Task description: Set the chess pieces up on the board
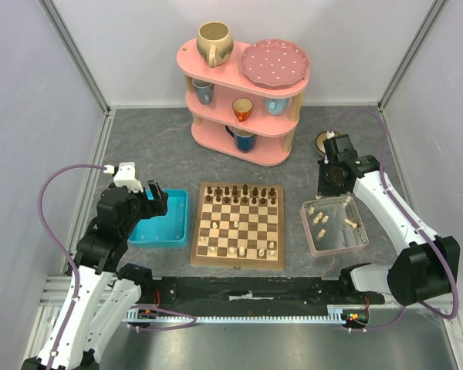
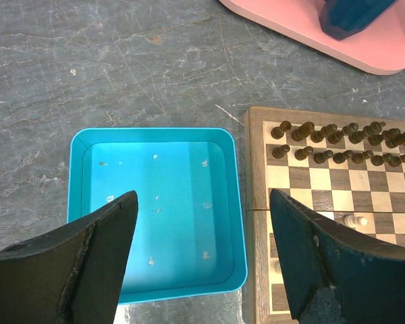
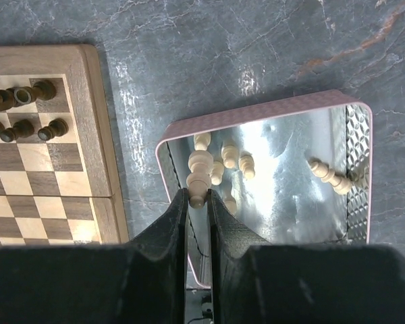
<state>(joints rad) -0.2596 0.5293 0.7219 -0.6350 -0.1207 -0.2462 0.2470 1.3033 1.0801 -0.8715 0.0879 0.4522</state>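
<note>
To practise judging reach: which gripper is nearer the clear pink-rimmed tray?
Right. The right gripper hangs over the board-side edge of the clear pink-rimmed tray, shut on a cream chess piece. The left gripper hangs open over the turquoise tray, beyond the board.

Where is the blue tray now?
In the top view, the blue tray lies just left of the chessboard, under the open left gripper.

A few cream chess pieces (image 2: 352, 220) stand on the checkered board (image 1: 237, 264)
</note>
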